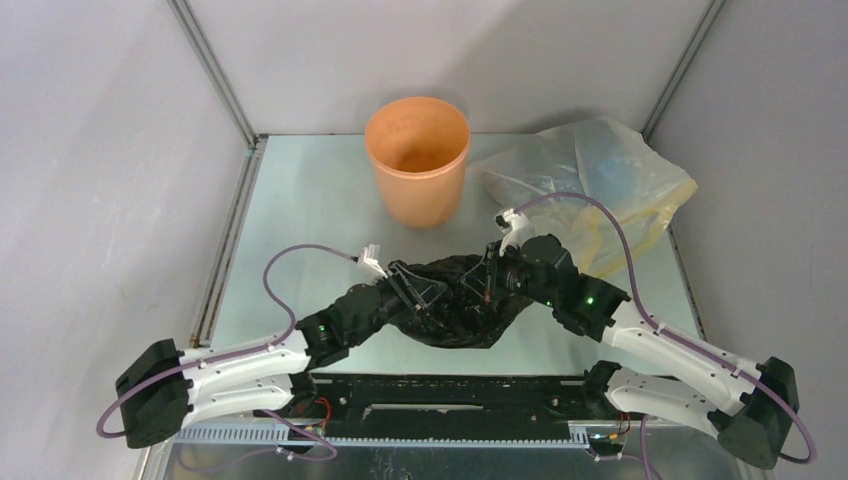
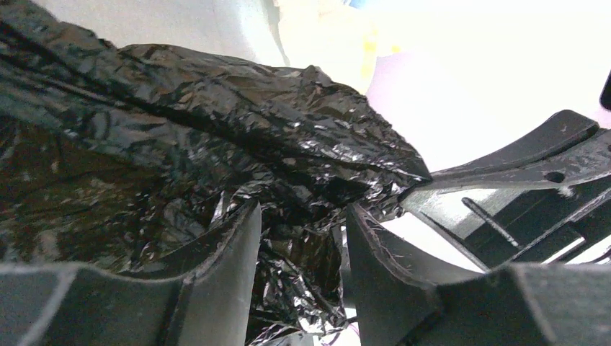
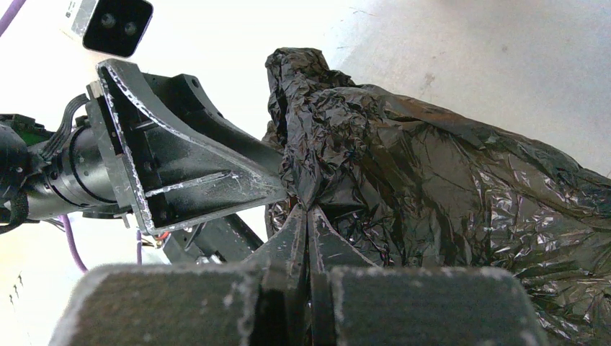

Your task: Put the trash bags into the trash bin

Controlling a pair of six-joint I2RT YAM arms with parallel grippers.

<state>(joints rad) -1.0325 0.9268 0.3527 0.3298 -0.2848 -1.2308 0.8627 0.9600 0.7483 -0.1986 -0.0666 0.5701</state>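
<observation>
The crinkly black trash bag (image 1: 462,308) hangs bunched above the table between both grippers, in front of the orange trash bin (image 1: 417,160), which stands upright and empty at the back centre. My left gripper (image 1: 413,286) is at the bag's left side. In the left wrist view its jaws (image 2: 302,216) stand apart with loose folds of the bag (image 2: 216,130) between them. My right gripper (image 1: 496,276) is at the bag's right top. In the right wrist view it (image 3: 308,210) is shut on a pinched fold of the bag (image 3: 432,173).
A translucent yellowish plastic bag (image 1: 600,180) lies at the back right, beside the bin. Metal frame posts stand at the table's back corners. The two grippers are close together; the left one shows in the right wrist view (image 3: 194,166).
</observation>
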